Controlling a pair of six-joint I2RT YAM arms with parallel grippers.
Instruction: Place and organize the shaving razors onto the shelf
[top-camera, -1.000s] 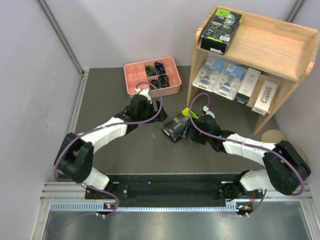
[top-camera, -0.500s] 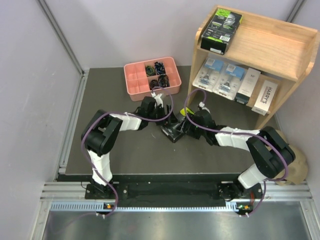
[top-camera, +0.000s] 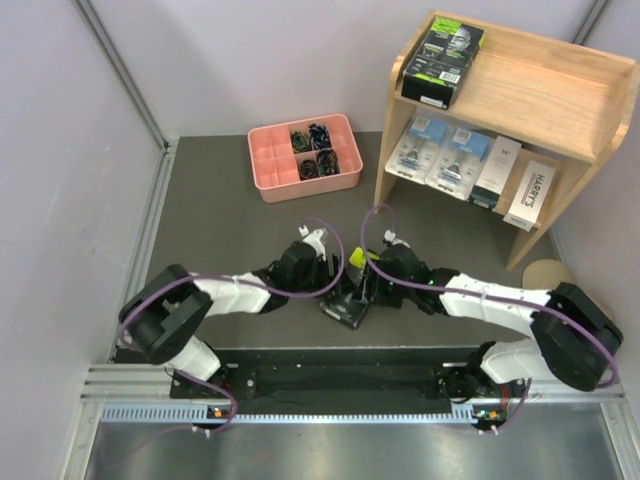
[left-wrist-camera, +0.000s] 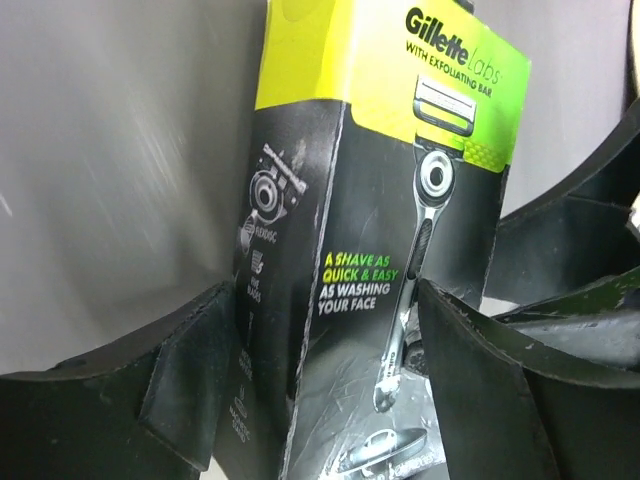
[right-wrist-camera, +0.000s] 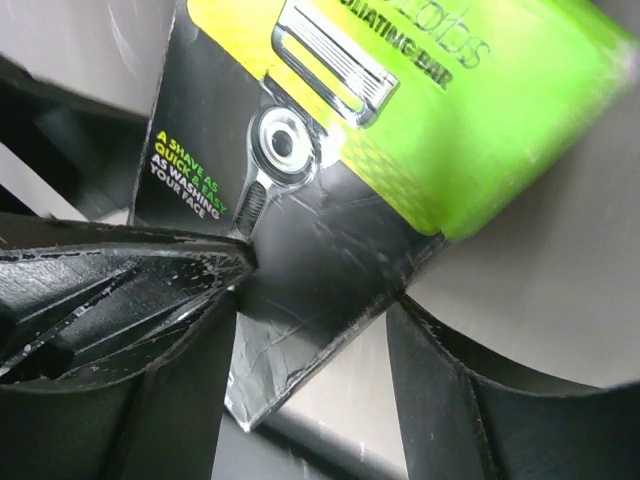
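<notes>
Box, black with lime-green end, located on table at front centre, well apart from shelf at far right. Long axis running roughly near to far, green end toward the far side. Flanked by left gripper on one long side and right gripper on the other, jaws of each standing apart and straddling the narrow width. Cannot tell whether either pair presses the sides. Equally near to both arms; shelf on right arm's side, so carry judged to favour right.
</notes>
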